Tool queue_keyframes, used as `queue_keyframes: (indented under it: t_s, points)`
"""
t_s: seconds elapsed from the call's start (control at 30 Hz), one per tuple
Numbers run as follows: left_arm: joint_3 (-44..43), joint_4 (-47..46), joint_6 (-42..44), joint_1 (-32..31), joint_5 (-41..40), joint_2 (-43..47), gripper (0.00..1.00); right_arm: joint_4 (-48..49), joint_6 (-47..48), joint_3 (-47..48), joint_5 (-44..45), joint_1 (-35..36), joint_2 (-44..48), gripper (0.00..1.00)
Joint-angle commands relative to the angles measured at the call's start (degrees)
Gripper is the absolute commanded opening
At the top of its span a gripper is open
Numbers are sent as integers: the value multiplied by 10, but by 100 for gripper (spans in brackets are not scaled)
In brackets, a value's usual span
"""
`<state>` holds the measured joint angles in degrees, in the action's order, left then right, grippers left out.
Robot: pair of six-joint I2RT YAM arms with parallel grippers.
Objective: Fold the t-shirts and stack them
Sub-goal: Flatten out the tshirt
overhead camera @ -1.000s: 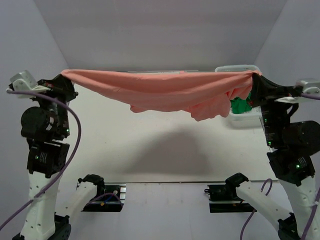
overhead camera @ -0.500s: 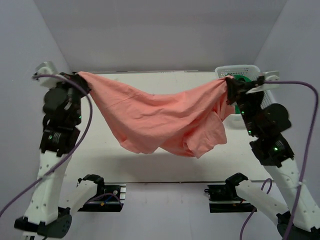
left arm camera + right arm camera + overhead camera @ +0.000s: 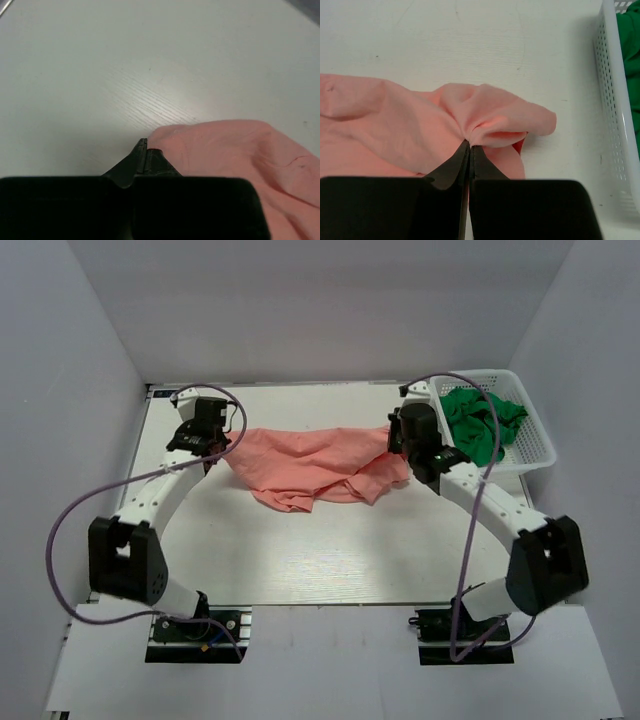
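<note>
The salmon-pink shirt (image 3: 310, 465) lies rumpled on the table at mid-back, stretched between my two grippers. My left gripper (image 3: 212, 452) is shut on its left edge, low above the table; in the left wrist view the shirt (image 3: 240, 155) runs off to the right of the closed gripper (image 3: 145, 145). My right gripper (image 3: 395, 440) is shut on a bunched fold at the shirt's right end; the right wrist view shows the pinched pink shirt (image 3: 490, 120) at the closed gripper (image 3: 470, 145). The bright green garment (image 3: 482, 422) lies crumpled in the basket.
The white lattice basket (image 3: 535, 455) stands at the back right, close to my right gripper; its wall shows in the right wrist view (image 3: 615, 110). Grey walls close in the table at the back and both sides.
Both grippers have come down and forward from high in the air to low above the table. The pink shirt, held taut then sagging, now lies on the table.
</note>
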<state>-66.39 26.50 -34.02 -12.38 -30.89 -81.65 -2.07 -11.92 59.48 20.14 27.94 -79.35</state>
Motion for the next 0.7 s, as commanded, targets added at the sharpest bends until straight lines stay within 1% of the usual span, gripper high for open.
queue_keyframes:
  t_s: [0.0, 0.03, 0.1, 0.17, 0.2, 0.23, 0.27, 0.3, 0.33, 0.37, 0.4, 0.43, 0.47, 0.5, 0.53, 0.57, 0.6, 0.63, 0.67]
  points:
    - [-53, -10, -13, 9, -25, -50, 0, 44, 9, 70, 24, -9, -35, 0]
    - [-64, -15, -13, 14, -25, -66, 0, 49, 11, 95, 24, -12, -58, 0]
    - [-96, -22, -7, 19, -20, -97, 0, 50, 20, 114, 24, -14, -108, 0]
    - [-130, -28, -7, 25, -13, -146, 0, 44, 22, 159, 31, -22, -135, 0]
    - [-143, -28, -7, 31, -13, -162, 0, 41, 18, 171, 42, -25, -176, 0]
    - [-154, -28, -7, 31, -13, -177, 0, 34, 16, 208, 48, -23, -189, 0]
    - [-177, -28, -7, 38, -13, -210, 0, 34, 15, 220, 51, -27, -201, 0]
    - [-189, -28, -7, 38, -7, -227, 0, 35, 15, 241, 56, -31, -246, 0]
    - [-202, -28, -7, 45, -7, -243, 0, 37, 15, 252, 66, -29, -258, 0]
    - [-229, -28, -7, 52, -1, -261, 0, 41, 14, 276, 65, -36, -285, 0]
    - [-243, -22, -7, 52, -1, -298, 0, 34, 14, 309, 63, -38, -302, 0]
    - [-259, -17, -7, 58, 4, -317, 0, 29, 14, 326, 63, -39, -347, 0]
    - [-295, -9, -7, 65, 4, -336, 0, 26, 14, 376, 63, -43, -362, 0]
    - [-314, 8, -12, 65, 4, -354, 6, 22, 13, 392, 60, -46, -377, 0]
    - [-335, 17, -12, 73, 21, -387, 34, 22, 15, 409, 58, -49, -419, 7]
    - [-375, 25, -12, 79, 29, -402, 55, -23, 13, 468, 47, -52, -432, 38]
    - [-393, 34, -6, 79, 37, -415, 75, -41, 15, 490, 44, -54, -446, 56]
    - [-409, 49, -6, 79, 47, -425, 90, -58, 12, 510, 41, -55, -467, 68]
    - [-441, 62, 2, 79, 62, -441, 100, -94, 5, 546, 32, -54, -483, 76]
